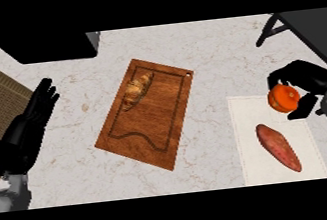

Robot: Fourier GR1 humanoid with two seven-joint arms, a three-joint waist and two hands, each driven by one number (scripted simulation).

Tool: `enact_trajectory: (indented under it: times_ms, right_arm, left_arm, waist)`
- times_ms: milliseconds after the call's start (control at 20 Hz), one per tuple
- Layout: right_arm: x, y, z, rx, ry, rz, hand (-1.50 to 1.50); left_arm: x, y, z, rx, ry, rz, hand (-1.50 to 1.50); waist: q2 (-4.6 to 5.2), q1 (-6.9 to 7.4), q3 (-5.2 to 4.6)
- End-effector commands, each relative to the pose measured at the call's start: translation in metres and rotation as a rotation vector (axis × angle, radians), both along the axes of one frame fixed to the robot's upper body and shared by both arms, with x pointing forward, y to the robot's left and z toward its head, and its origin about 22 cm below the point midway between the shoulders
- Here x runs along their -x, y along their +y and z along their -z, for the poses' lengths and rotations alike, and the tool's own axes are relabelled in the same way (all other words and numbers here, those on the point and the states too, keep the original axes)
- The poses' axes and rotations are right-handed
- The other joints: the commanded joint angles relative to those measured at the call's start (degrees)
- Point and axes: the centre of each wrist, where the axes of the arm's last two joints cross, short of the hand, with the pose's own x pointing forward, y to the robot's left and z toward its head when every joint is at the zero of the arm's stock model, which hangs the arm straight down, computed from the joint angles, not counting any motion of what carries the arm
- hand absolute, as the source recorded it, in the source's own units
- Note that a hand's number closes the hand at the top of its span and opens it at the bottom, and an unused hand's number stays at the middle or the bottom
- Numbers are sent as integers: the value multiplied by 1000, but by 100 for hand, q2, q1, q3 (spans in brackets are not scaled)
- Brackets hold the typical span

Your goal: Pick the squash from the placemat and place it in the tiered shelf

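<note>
My R hand (305, 76) is curled round the squash (282, 98), fingers on top, thumb below. The squash is round & orange, over the far edge of the white placemat (250, 143). A long red sweet potato (278, 147) lies nearer me on the mat. The dark shelf (321, 30) fills the counter's far R corner, just past my hand. Mid-counter is a wood board (154, 133) w/ a croissant (136, 90). My L hand (30, 123) rests flat & spread by the L edge.
</note>
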Motion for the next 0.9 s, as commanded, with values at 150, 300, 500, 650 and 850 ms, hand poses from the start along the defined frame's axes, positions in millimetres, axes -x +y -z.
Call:
enact_trajectory:
  times_ms: [150, 300, 500, 650, 850]
  right_arm:
    - [-19, -4, -23, -195, -132, 686, 150]
    - [-34, 6, -44, -279, -260, 936, 150]
    - [-50, 11, -73, -372, -430, 1262, 150]
    - [-59, 10, -95, -393, -544, 1476, 150]
    - [-70, 10, -129, -432, -703, 1697, 150]
  left_arm:
    - [1, 4, 1, -6, 5, -23, 0]
    - [2, 4, 2, -8, 15, -19, 0]
    - [1, 1, 1, -8, 7, -6, 0]
    - [-1, -4, -1, -17, 5, 29, 0]
    - [-4, -14, -5, -15, -14, 75, 0]
  waist:
    - [-76, -129, 27]
    - [-115, -23, 2]
    - [-51, 159, -33]
    - [23, 352, -52]
    - [88, 564, -67]
